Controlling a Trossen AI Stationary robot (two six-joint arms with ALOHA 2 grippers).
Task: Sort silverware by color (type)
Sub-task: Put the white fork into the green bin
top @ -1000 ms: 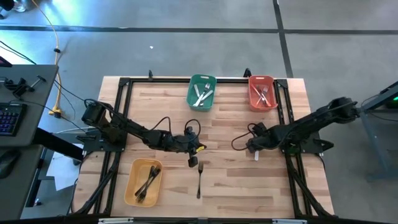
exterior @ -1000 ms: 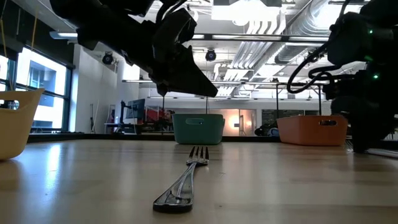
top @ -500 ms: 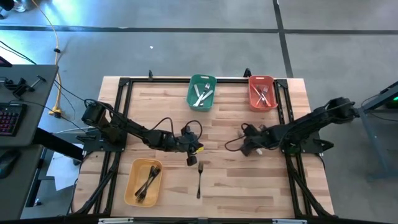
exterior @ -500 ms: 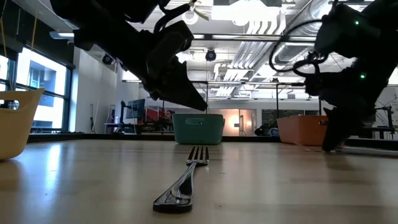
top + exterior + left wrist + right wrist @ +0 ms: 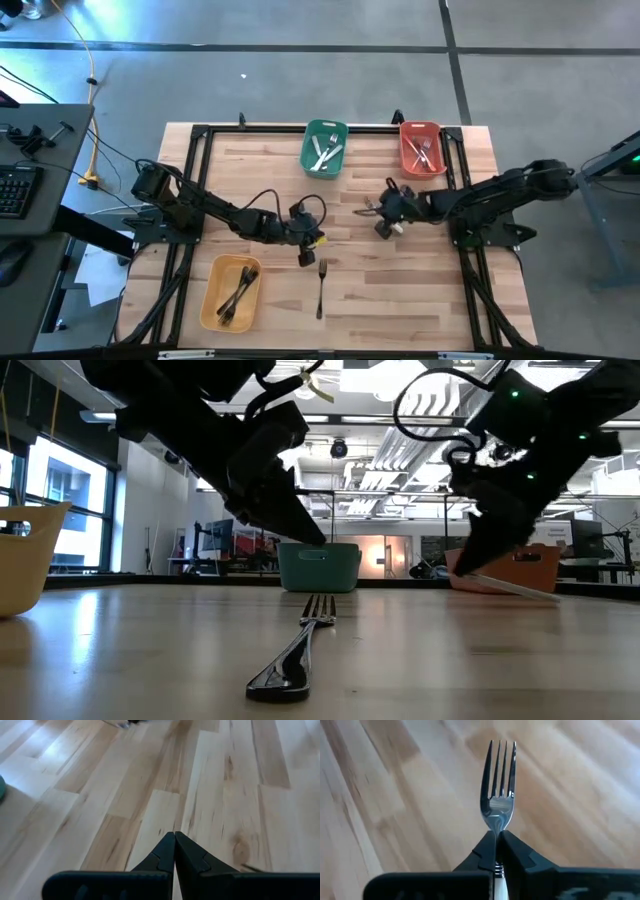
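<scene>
A black fork (image 5: 320,285) lies flat on the wooden table near its front edge, tines toward the far side, and is seen again in the low view (image 5: 295,655). My left gripper (image 5: 305,256) hangs shut just above the table to the left of the tines, touching nothing; the left wrist view shows only bare wood ahead of its fingertips (image 5: 174,836). At mid-table, right of centre, my right gripper (image 5: 383,212) is shut on a metal fork with a white handle (image 5: 498,785). My right gripper pinches the white-handled fork at its neck (image 5: 496,831), just behind the head, between the two fingers. The fork lies along the fingers, tines (image 5: 364,210) sticking out past the tips. The white handle (image 5: 512,589) runs back below the gripper. The fork is slanted and lifted off the table.
A green bin (image 5: 324,147) and a red bin (image 5: 421,148) stand at the far edge, each with forks inside. A yellow bin (image 5: 231,291) at the front left holds black forks. Dark frame rails (image 5: 190,180) run along both table sides.
My right gripper has swung toward the table's left and slightly toward the far edge. It has rolled and tipped, and has raised the white-handled fork off the table. My left gripper has tipped a little further down above the black fork's tines. The black fork has not moved.
</scene>
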